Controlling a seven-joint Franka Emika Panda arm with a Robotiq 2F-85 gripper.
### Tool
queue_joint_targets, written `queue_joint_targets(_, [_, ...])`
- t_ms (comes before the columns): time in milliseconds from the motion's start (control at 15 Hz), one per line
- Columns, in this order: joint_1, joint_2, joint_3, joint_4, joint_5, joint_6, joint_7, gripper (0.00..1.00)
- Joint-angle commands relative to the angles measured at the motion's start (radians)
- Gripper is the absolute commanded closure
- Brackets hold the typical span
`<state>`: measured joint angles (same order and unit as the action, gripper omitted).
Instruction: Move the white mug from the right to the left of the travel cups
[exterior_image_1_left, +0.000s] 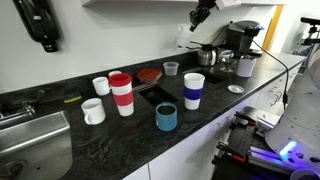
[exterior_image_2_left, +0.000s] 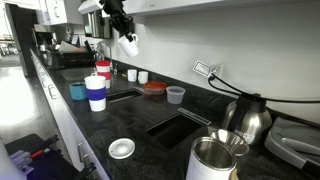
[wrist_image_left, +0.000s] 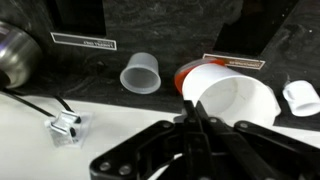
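Observation:
My gripper (wrist_image_left: 192, 115) is shut on the rim of the white mug (wrist_image_left: 235, 100), whose open mouth faces the wrist camera. In both exterior views the gripper (exterior_image_2_left: 125, 30) (exterior_image_1_left: 200, 15) hangs high above the counter near the wall, with the white mug (exterior_image_2_left: 130, 43) under it. The travel cups stand on the black counter: the red-banded one (exterior_image_1_left: 121, 93) (exterior_image_2_left: 103, 68) and the blue-banded one (exterior_image_1_left: 193, 90) (exterior_image_2_left: 96, 93). A short teal cup (exterior_image_1_left: 166, 117) stands in front of them.
Three more white mugs (exterior_image_1_left: 93, 111) (exterior_image_1_left: 100, 85) stand by the red-banded tumbler, near the sink (exterior_image_1_left: 35, 140). A grey plastic cup (wrist_image_left: 140, 72) and a red-lidded container (exterior_image_1_left: 150, 74) sit by the wall. A metal kettle (exterior_image_2_left: 250, 118) and a coffee machine (exterior_image_1_left: 240, 40) fill the far end.

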<state>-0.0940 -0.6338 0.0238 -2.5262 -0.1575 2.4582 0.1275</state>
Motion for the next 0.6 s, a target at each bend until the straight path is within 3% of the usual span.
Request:
queue_joint_targets(0, [0.077,-0.018,0.038,0.034,0.037,0.038,-0.032,1.00])
queue_joint_targets(267, [0.211,-0.025,0.074,0.032,0.110,0.037,-0.063,1.00])
queue_joint_targets(533, [0.294,0.004,0.084,0.030,0.175,0.019,-0.080,1.00])
